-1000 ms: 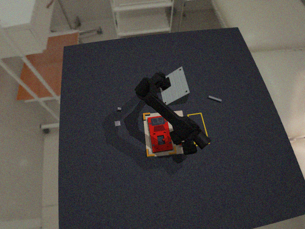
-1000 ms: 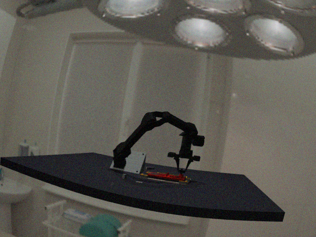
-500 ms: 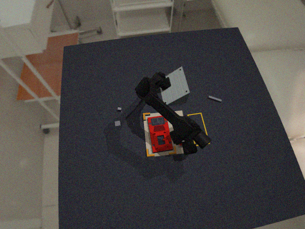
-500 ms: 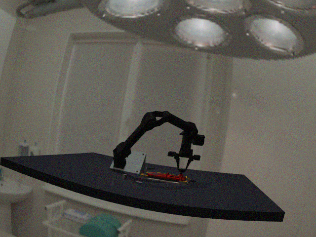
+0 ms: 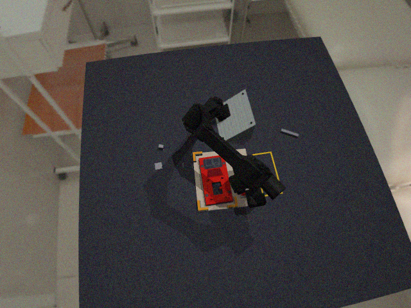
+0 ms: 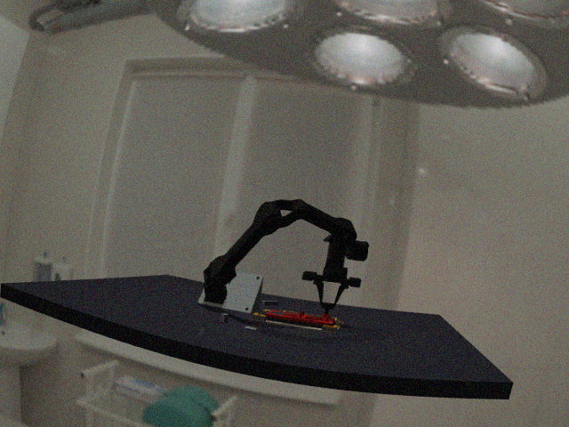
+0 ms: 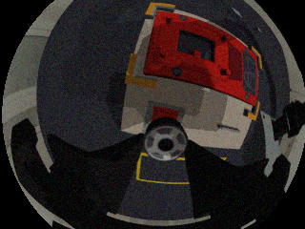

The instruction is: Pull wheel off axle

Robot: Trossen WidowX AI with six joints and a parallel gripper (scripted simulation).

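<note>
The wheel [image 7: 178, 138], a black tyre with a silver spoked hub and dark centre, shows in the wrist view between the fingers. My gripper [image 7: 164, 141] [image 6: 327, 305] is shut on it, pointing down near the end of the red assembly. A small red block [image 7: 165, 114] shows just behind the wheel. The axle is hidden, so I cannot tell whether the wheel is still around it. The marked area is a yellow outline [image 5: 275, 165] [image 7: 162, 182] on the table, beside the pale base plate; the arm covers part of it in the top view.
A red body [image 5: 214, 172] [image 7: 210, 73] lies on the pale base plate, which has orange corner marks. A tilted pale panel [image 5: 237, 114] [image 6: 245, 292] stands near the arm's base. A grey bar [image 5: 289, 133] and two small pale pieces [image 5: 160, 146] [image 5: 158, 165] lie on the table.
</note>
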